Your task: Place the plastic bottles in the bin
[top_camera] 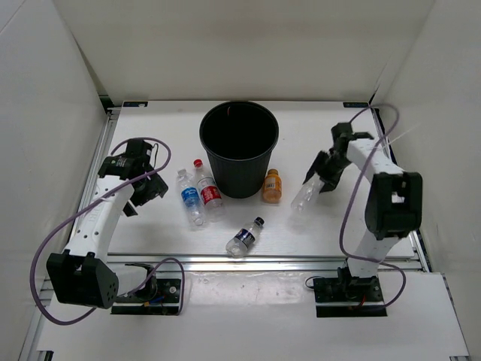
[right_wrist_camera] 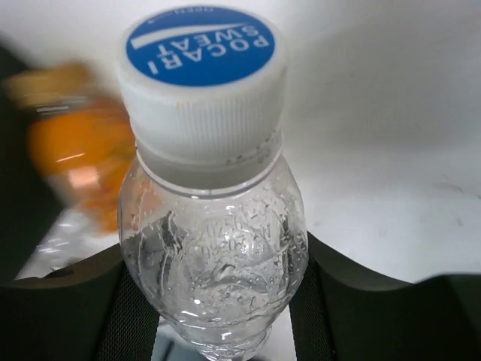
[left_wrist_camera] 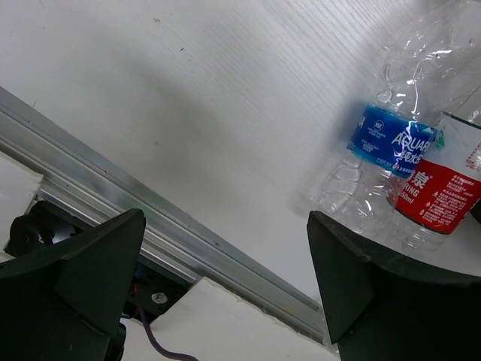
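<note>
Now my right gripper (right_wrist_camera: 214, 301) pinches the plain clear bottle (right_wrist_camera: 214, 248) by its body, one finger on each side. Its long axis runs straight out from my jaws, with the cap pointing back toward my wrist. The orange bottle (right_wrist_camera: 75, 150) is blurred beyond the fingertips, off to one side. My left gripper (left_wrist_camera: 225, 278) is spread wide and holds nothing. The blue-label bottle (left_wrist_camera: 391, 143) and the red-label bottle (left_wrist_camera: 440, 188) lie side by side past one finger.

White table (top_camera: 323, 128) with black bin (top_camera: 239, 177) and four bottles (top_camera: 193, 197)

Bin (top_camera: 240, 179) mouth open; orange bottle (top_camera: 271, 186) alongside.
</note>
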`<action>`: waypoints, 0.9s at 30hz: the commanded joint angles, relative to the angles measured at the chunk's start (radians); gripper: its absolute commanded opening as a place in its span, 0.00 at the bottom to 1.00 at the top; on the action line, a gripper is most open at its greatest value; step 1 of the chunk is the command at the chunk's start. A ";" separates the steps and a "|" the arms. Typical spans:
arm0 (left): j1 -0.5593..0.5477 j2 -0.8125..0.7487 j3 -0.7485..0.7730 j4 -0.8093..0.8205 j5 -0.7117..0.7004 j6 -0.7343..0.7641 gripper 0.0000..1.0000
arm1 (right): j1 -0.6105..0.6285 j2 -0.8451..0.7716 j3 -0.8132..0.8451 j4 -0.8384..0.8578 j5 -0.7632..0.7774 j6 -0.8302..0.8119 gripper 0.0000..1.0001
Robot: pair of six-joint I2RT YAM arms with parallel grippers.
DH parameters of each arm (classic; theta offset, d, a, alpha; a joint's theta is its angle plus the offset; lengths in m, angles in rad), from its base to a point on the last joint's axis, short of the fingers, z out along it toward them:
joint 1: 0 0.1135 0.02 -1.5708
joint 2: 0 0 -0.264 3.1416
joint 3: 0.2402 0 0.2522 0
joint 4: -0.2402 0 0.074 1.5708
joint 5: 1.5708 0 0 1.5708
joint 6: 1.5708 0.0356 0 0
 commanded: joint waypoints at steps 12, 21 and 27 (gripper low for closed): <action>-0.004 0.129 0.006 0.017 -0.035 -0.111 1.00 | 0.271 0.075 1.118 0.002 0.054 -0.084 0.43; -0.004 0.170 0.021 0.184 0.192 -0.040 1.00 | 0.412 0.118 1.028 0.005 0.030 -0.195 1.00; -0.004 0.214 -0.029 0.309 0.382 -0.002 1.00 | 0.380 -0.024 0.933 0.005 0.070 -0.224 1.00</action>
